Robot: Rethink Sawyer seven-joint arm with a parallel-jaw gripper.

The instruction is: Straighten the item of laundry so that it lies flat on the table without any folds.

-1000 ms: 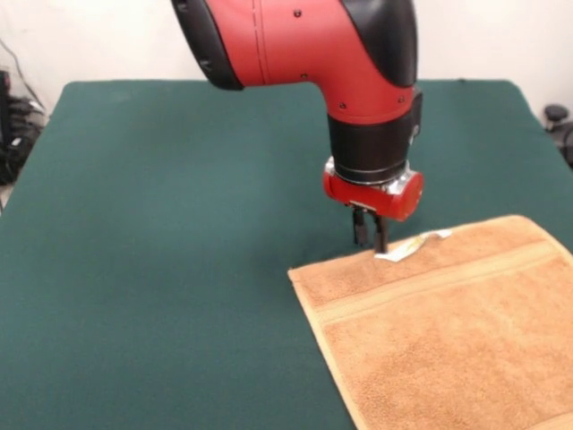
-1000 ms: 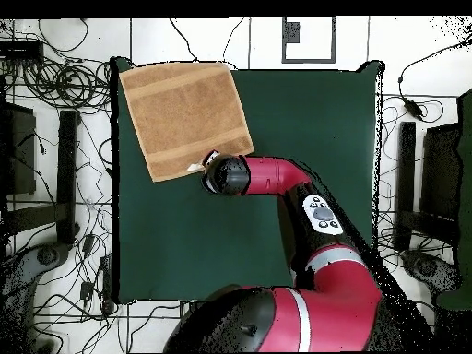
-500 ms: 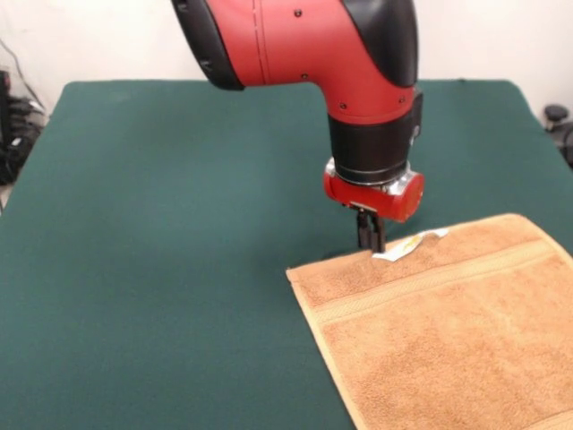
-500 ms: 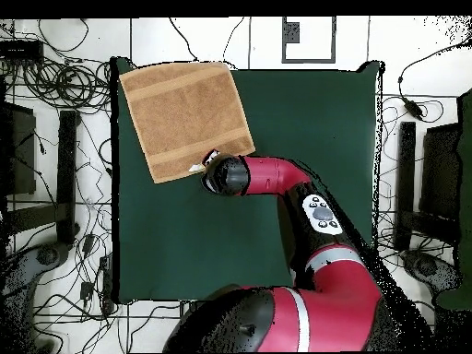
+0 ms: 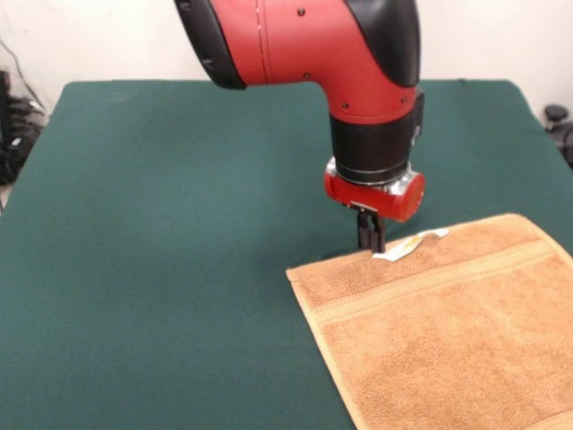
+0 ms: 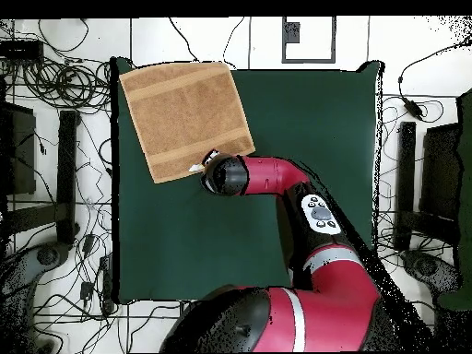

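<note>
Towel (image 5: 448, 331) sits at one corner of the green surface (image 5: 179, 224), looking pretty much spread out already, honestly. From the overhead view it's a clean tan rectangle, a bit rotated against the surface's edges, with woven bands (image 5: 430, 279) running across near the hems and no obvious fold or doubled-over flap that I can spot. One edge of it runs out of the front view, so can't vouch for that bit from there, but the overhead covers it and it looks flat.

The claw (image 5: 371, 235) is down right at the towel's hem, just beside the little white label (image 5: 414, 244) that sticks up off that edge. Its fingers look pressed together, and the tips sit right on or at the hem line. Whether there's actually cloth pinched between them, I can't tell, since the tips are tiny and dark against the surface.

My read: this is the tail end of the job, either a final tug on that hem or letting go of it. If it is holding fabric, the next move needs a gentle release and a straight lift up from the hem, so the edge doesn't get dragged back over itself. If it isn't, just pull away without snagging the label. Most of the work looks done.
</note>
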